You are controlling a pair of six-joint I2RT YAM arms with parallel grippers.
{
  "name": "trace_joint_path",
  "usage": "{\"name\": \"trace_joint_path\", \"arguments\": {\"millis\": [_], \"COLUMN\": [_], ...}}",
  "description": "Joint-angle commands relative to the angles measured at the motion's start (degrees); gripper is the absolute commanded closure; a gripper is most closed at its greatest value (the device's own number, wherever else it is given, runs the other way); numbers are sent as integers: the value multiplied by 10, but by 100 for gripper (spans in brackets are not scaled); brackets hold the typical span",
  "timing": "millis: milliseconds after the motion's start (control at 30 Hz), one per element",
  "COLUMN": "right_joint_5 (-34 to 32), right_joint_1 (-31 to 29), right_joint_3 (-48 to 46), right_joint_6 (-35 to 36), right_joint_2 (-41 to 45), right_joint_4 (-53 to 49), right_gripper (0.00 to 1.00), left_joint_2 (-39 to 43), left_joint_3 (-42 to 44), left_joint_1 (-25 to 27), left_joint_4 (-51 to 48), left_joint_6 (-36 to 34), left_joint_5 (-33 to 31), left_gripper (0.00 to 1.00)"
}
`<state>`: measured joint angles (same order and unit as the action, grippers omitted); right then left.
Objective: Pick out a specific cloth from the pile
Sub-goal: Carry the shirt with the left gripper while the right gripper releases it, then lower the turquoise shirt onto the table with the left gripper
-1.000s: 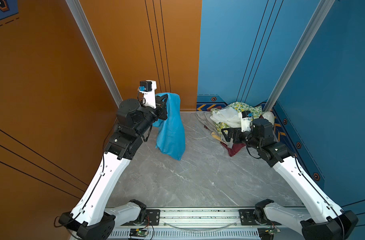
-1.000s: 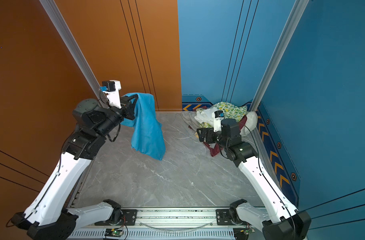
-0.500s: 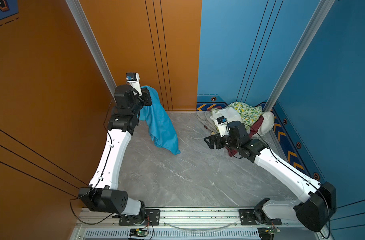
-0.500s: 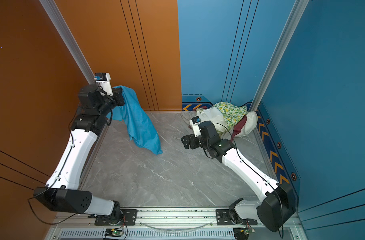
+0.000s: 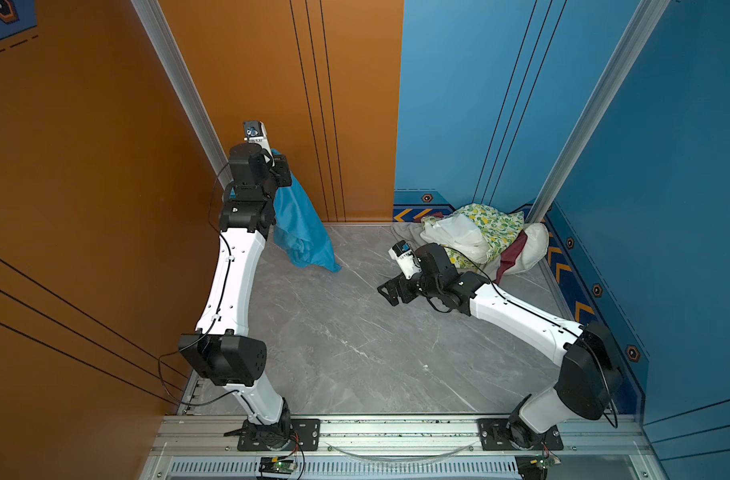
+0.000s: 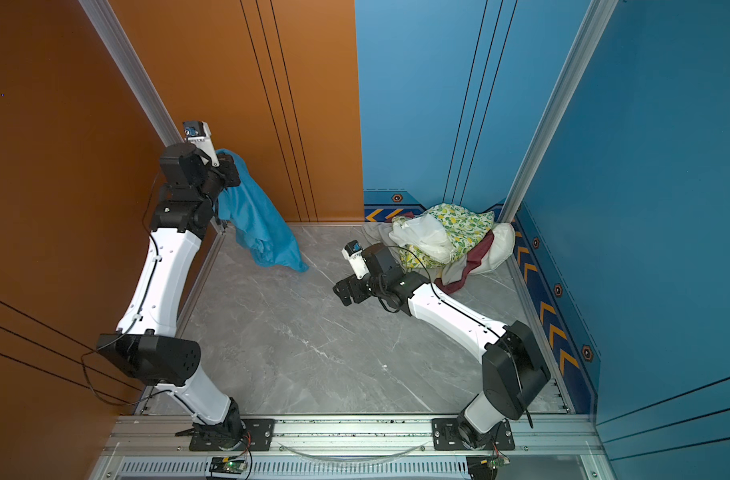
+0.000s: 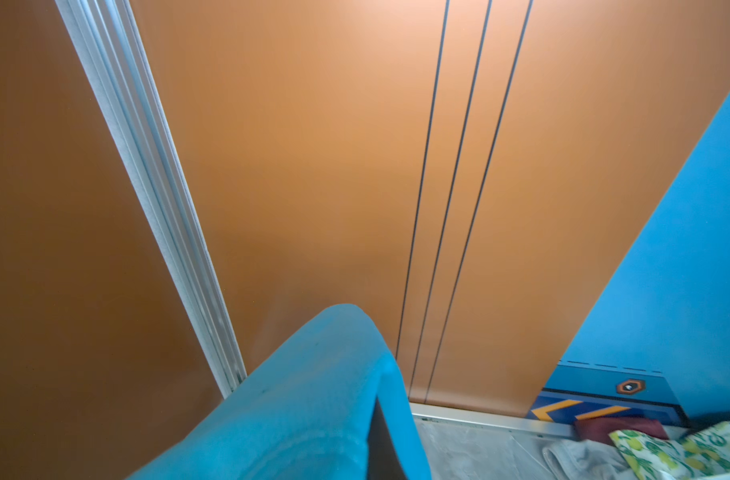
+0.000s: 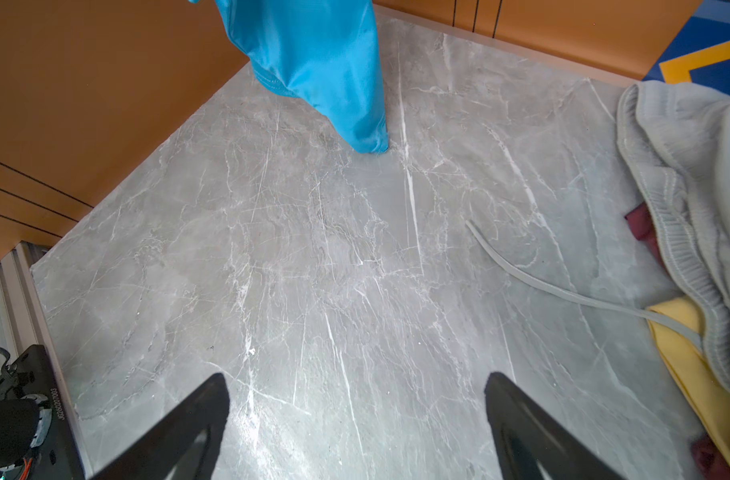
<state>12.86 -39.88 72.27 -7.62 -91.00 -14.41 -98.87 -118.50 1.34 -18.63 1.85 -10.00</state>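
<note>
The cloth (image 5: pixel 301 224) (image 6: pixel 255 224), a sky-blue T-shirt, hangs by the orange wall at the back left, apart from the pile. My left gripper (image 5: pixel 282 174) (image 6: pixel 230 174) is shut on the cloth's top. In the left wrist view the cloth (image 7: pixel 313 395) drapes over the jaws, leaving only a dark finger (image 7: pixel 380 444) showing. Its lower tip (image 8: pixel 367 141) hangs at floor level. The pile (image 5: pixel 479 237) (image 6: pixel 446 237) of lemon-print, white, grey, maroon and yellow pieces lies in the back right corner. My right gripper (image 5: pixel 390 291) (image 6: pixel 342 293) (image 8: pixel 355 378) stands open over bare floor, left of the pile.
The grey marble floor (image 5: pixel 355 340) is walled by orange panels (image 5: pixel 272 83) on the left and blue panels (image 5: pixel 666 208) on the right. A grey drawstring (image 8: pixel 542 286) trails from the pile's grey garment (image 8: pixel 687 166). A metal rail (image 5: pixel 396 432) runs along the front.
My left arm has carried the cloth left and back toward the orange wall. My right gripper has moved left, away from the pile, and stayed open.
</note>
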Motion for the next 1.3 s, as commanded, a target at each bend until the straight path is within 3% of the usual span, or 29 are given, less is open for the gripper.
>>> {"name": "trace_joint_path", "arguments": {"millis": [0, 500, 833, 1033, 1267], "right_joint_5": [18, 39, 61, 69, 79], "right_joint_1": [-17, -13, -8, 11, 14], "right_joint_3": [34, 45, 80, 66, 36], "right_joint_6": [20, 27, 26, 12, -15], "right_joint_2": [-20, -69, -100, -108, -88], "right_joint_4": [15, 31, 33, 53, 95], "right_gripper": [3, 3, 3, 3, 4], "left_joint_2": [-23, -91, -131, -143, -108], "left_joint_3": [-60, -147, -186, -169, -49], "left_joint_1": [-10, -27, -79, -81, -70], "left_joint_4": [-26, -64, -99, -105, -102], "left_joint_6": [-47, -159, -129, -120, -82], "left_joint_5": [-43, -143, -162, -163, -150], "left_gripper": [100, 100, 100, 100, 100]}}
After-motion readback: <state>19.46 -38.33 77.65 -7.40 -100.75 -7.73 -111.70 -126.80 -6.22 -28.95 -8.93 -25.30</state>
